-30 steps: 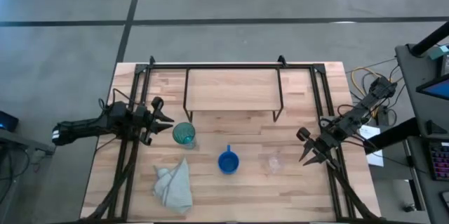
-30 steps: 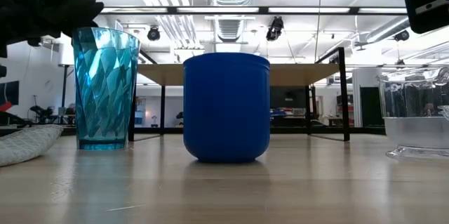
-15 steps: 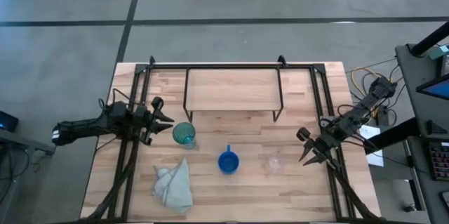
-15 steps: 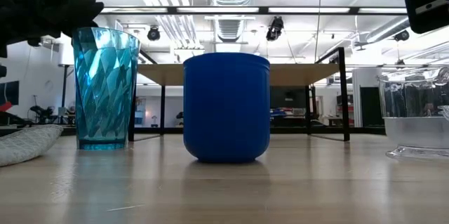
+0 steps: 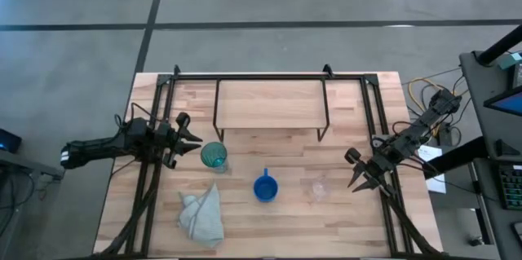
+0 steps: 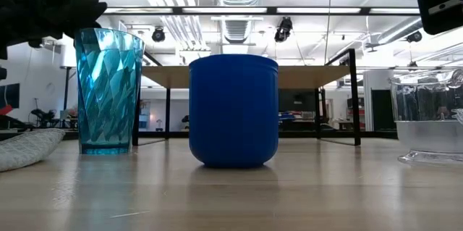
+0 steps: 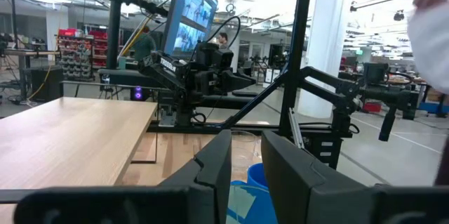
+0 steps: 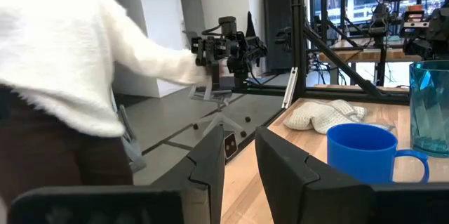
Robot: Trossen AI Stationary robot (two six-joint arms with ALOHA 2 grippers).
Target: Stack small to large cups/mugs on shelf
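high view, left tool (image 5: 194,139) spread, just beside teal tumbler (image 5: 214,156), right tool (image 5: 359,174) spread near glass cup (image 5: 319,187)

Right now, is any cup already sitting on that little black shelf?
No: from above, the shelf carries nothing, and the teal tumbler, blue mug and clear glass cup all stand on the table.

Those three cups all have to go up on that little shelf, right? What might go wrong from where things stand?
The clear glass cup is hard to see against the wood, so the right tool beside it might misjudge its grasp. The tall teal tumbler stands right by the left tool, where a nudge could perhaps tip it onto the cloth. The shelf is narrow, so crowded cups may knock each other.
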